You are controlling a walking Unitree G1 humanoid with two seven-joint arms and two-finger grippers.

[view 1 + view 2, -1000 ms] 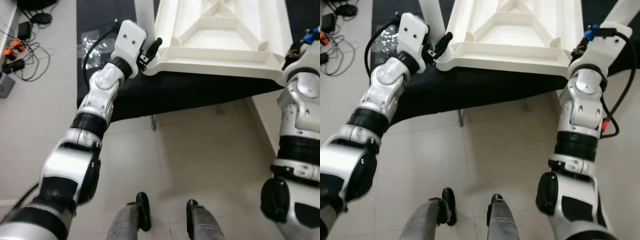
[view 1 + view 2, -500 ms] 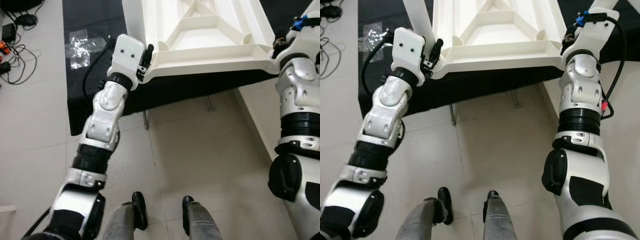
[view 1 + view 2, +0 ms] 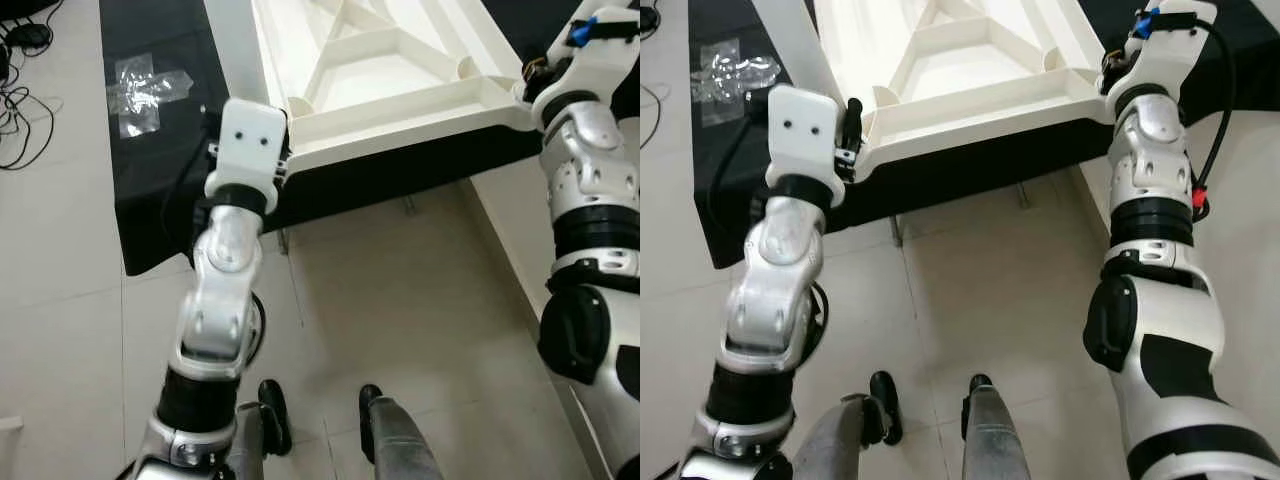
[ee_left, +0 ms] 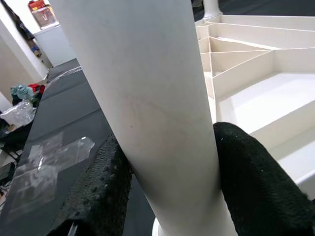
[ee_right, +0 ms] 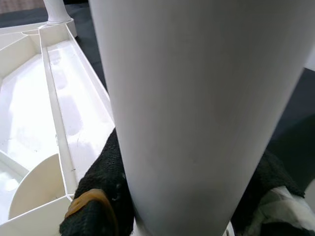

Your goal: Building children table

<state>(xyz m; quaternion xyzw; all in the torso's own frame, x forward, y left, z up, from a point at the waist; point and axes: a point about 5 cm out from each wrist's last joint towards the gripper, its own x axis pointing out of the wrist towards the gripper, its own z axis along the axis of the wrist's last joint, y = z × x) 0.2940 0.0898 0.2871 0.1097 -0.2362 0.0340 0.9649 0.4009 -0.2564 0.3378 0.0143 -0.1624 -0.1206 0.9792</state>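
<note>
Upturned white tabletop [image 3: 400, 70] on a black mat [image 3: 150, 150], left gripper [image 4: 167, 196] jaws clamped round one leg [image 4: 147, 108], right gripper [image 5: 187, 206] jaws closed round another leg [image 5: 197, 98]

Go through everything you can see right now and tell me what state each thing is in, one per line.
Table top: upside down on the black mat, ribbed underside up.
Left table leg: standing in its corner, clamped.
Right table leg: standing in its corner, clamped.
Left gripper: shut on the left table leg.
Right gripper: shut on the right table leg.
Black mat: spread flat on the work table.
</note>
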